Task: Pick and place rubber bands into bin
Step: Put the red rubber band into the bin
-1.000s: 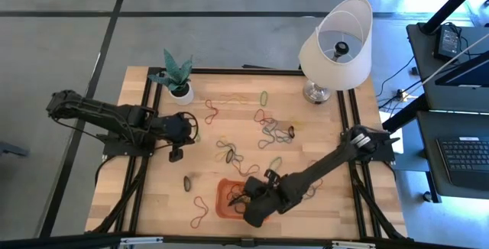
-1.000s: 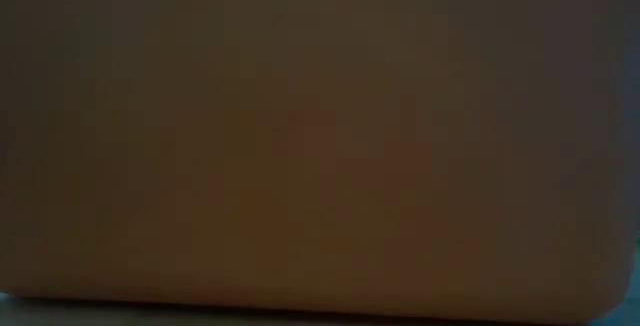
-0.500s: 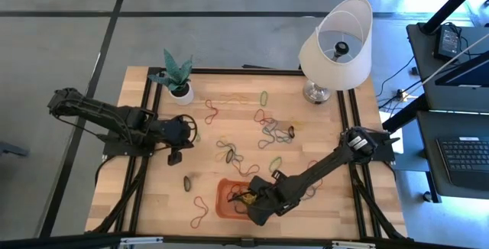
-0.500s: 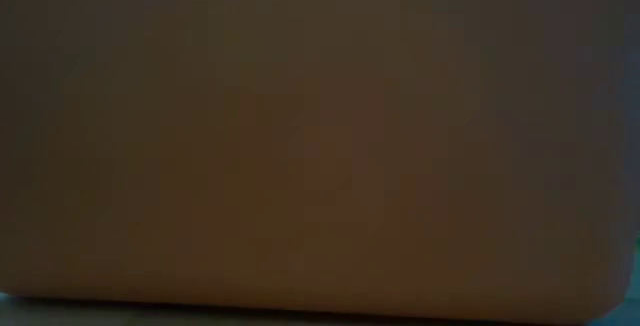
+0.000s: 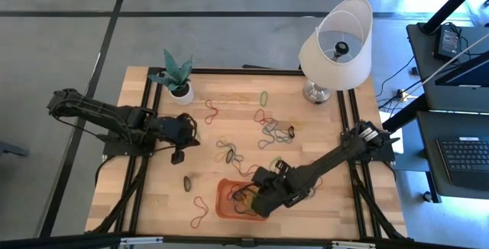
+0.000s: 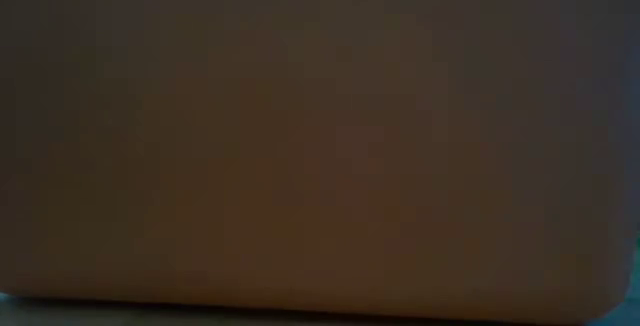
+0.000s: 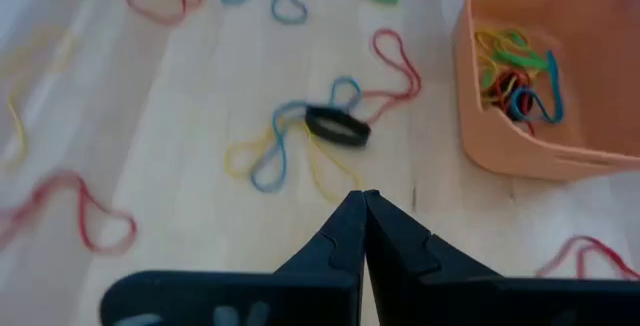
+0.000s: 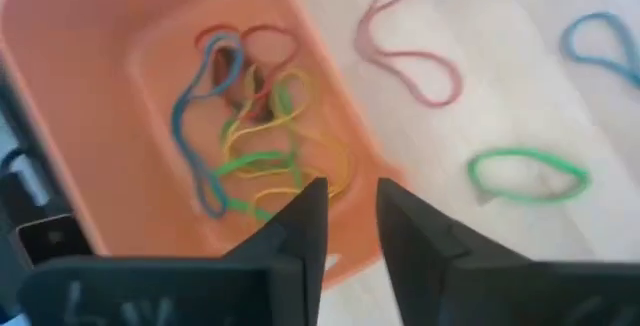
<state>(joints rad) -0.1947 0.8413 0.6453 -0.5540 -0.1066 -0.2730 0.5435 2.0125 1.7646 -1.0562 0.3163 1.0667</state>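
The orange bin sits near the table's front edge and holds several coloured rubber bands. My right gripper hangs above the bin's right rim, open with nothing between its fingers. More rubber bands lie flat over the middle of the table. A green one lies just outside the bin. My left gripper is shut and hovers left of centre, to the left of a black band that lies across blue, yellow and red ones. The low view shows only a dark brownish blur.
A white lamp stands at the far right corner and a potted plant at the far left. Loose bands lie near the plant, to the left of the bin and toward the lamp.
My right gripper has risen and drawn back from the bin's near right corner toward the table's far right, and now hangs over the bin's right rim. The bin has stayed where it was.
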